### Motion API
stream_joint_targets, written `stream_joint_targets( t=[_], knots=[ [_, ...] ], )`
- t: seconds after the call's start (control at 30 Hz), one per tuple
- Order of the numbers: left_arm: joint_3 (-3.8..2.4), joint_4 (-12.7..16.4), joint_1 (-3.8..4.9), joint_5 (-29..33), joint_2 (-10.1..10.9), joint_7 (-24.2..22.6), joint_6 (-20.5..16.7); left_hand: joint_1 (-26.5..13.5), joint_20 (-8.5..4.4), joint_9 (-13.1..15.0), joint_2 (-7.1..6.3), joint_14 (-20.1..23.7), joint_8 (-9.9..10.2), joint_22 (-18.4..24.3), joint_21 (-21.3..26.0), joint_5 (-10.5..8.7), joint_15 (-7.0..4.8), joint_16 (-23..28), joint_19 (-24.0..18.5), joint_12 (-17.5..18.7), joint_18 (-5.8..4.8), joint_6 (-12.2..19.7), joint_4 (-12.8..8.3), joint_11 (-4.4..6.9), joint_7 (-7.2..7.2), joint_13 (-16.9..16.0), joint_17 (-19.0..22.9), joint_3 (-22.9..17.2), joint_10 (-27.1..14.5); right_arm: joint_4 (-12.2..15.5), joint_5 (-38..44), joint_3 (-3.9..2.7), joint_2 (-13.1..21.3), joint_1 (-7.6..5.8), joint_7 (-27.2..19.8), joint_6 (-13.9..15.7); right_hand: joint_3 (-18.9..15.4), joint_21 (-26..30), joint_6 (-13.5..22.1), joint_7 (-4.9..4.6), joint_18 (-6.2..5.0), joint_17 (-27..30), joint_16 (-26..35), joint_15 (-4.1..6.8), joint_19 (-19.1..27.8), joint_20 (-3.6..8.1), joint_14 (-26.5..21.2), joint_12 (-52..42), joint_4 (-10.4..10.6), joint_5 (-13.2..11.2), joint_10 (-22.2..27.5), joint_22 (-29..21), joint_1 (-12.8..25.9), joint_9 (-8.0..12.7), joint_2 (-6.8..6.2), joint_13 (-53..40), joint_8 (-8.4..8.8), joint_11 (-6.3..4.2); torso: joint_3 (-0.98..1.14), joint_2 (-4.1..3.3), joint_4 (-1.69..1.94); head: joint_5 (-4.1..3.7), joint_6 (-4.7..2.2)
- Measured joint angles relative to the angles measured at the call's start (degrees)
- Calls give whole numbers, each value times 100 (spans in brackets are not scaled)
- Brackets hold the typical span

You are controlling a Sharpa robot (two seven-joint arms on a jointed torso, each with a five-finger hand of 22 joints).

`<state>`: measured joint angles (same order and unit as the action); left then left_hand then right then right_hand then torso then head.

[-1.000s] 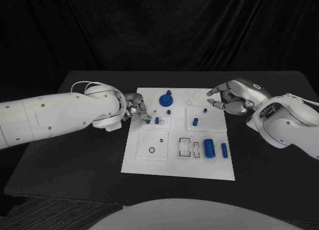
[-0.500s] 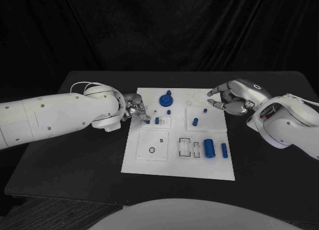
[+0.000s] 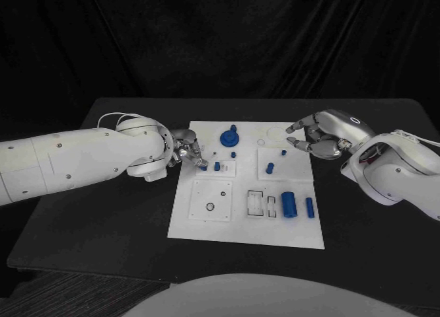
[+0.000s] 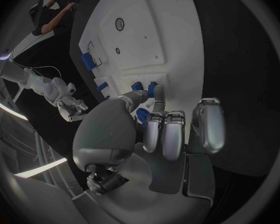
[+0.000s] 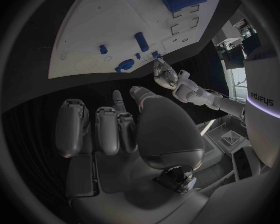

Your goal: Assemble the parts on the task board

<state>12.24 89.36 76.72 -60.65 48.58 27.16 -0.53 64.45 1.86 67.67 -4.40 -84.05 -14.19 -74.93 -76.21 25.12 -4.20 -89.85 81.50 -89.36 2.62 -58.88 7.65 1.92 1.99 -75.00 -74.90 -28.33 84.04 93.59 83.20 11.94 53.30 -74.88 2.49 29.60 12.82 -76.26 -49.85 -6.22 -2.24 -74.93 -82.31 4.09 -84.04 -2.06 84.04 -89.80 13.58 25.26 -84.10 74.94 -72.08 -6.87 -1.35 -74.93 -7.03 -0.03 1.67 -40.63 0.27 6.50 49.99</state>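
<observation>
Head view first: we've got the white task board [image 3: 247, 228] mid-table on the black table [image 3: 106, 224], with our left hand [image 3: 189, 153] at its left edge, fingertips right against a small blue peg [image 3: 203, 167]. We can't tell if it's actually pinching that peg. Our right hand [image 3: 318, 135] sits off the board's far right corner, fingers curled loosely, holding nothing. Counting blue parts on the board: one round gear-like piece [image 3: 228, 138], one fat and one thin cylinder near the right edge, and about five small pegs.
</observation>
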Motion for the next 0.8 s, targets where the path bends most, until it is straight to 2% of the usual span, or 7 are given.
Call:
stream_joint_targets(
  t=[0.13, 0.2, 0.23, 0.37, 0.53, 0.6, 0.8],
  knots=[
    [-4, -4, 0, 1, -5, 1, 21, 0, 2, 1, 0, 0, 0, 0, 21, -45, 0, 0, -2, 44, 0, 2, 16, 0, -2, 0, 0, -16, 0, -2, 0, 0, -3, 1, 0, 0, 0, 0, 0, 0, 0, 0, 0, 0, 0, 0, 0, 0, 0, 0, 0, 0, 0, 0, 0, 0, 0, 0, 0, -1, 1, -1, 0],
    [-5, -5, 0, 1, -7, 1, 32, -39, 22, 2, 39, 0, 0, 0, 22, -189, 0, 0, -22, 44, 0, 14, 3, 0, -13, 0, 0, -29, 0, -2, 0, 0, -3, 3, 0, 0, 0, 0, 0, 0, 0, 0, 0, 0, 0, 0, 0, 0, 0, 0, 0, -1, 0, 0, 0, 1, 0, 0, 0, -3, 1, -3, 0],
    [-6, -6, 0, 1, -8, 2, 36, -76, 22, 3, 77, 0, 0, 0, 21, -348, 0, 0, -22, 44, 0, 14, -34, 0, -14, 0, 0, -66, 0, -2, 0, 0, -3, 4, 1, -1, 0, 0, 0, 0, 0, 0, 0, 0, 0, 0, 0, 0, 0, 0, 0, 0, 0, 0, 0, 0, 0, 0, 0, -3, 1, -4, 0],
    [-11, -11, 0, 2, -12, 2, 58, -178, 22, -5, 159, 0, 1, 1, 47, -702, 0, 0, -22, 44, 0, 15, -53, 0, -15, 0, -3, -27, 0, -5, 0, 0, -5, 6, 1, -1, 0, 0, 0, 0, 0, 0, 0, 0, 0, 0, 0, 0, 0, 0, 0, -1, 0, 0, 0, 1, 0, 0, 1, -5, 1, -7, 0],
    [-13, -21, 1, 2, -14, 2, 80, -414, 42, -60, 188, 0, 0, 1, 48, -1253, 0, 0, -42, 44, 0, -42, 130, 0, -46, 0, -4, 351, 0, -9, 0, 0, -8, 9, 1, -2, 1, 0, 0, 0, 0, 1, 0, 0, 0, 0, 0, 0, -1, 4, 0, -1, -1, 0, -1, 1, 0, 0, 1, -5, -1, 0, 0],
    [-7, -26, 0, 2, -18, 3, 91, -460, 42, -76, 185, 0, 34, 1, 73, -1354, 0, 0, -42, 44, 0, -42, 174, 0, -47, 0, -4, 478, 0, -13, 0, 0, -11, 10, 1, -2, 16, 0, 0, 0, 0, 1, 0, 0, 0, 0, 0, 0, -16, 42, 0, -1, -24, 5, -24, 1, 0, 0, 1, -5, -2, 2, 0],
    [-1, -36, -4, 2, -20, 9, 121, -536, 42, -92, 202, 0, 38, 1, 81, -1442, 0, 0, -42, 44, 0, -63, 279, 0, -26, 0, -4, 645, 0, -19, 0, 0, -14, 15, 1, -3, 16, 0, 0, 0, 0, 1, 0, 0, 0, 0, 0, 0, -16, 43, 0, -2, -24, 5, -24, 1, 0, 0, 1, -5, -4, 12, 0]
  ],
)
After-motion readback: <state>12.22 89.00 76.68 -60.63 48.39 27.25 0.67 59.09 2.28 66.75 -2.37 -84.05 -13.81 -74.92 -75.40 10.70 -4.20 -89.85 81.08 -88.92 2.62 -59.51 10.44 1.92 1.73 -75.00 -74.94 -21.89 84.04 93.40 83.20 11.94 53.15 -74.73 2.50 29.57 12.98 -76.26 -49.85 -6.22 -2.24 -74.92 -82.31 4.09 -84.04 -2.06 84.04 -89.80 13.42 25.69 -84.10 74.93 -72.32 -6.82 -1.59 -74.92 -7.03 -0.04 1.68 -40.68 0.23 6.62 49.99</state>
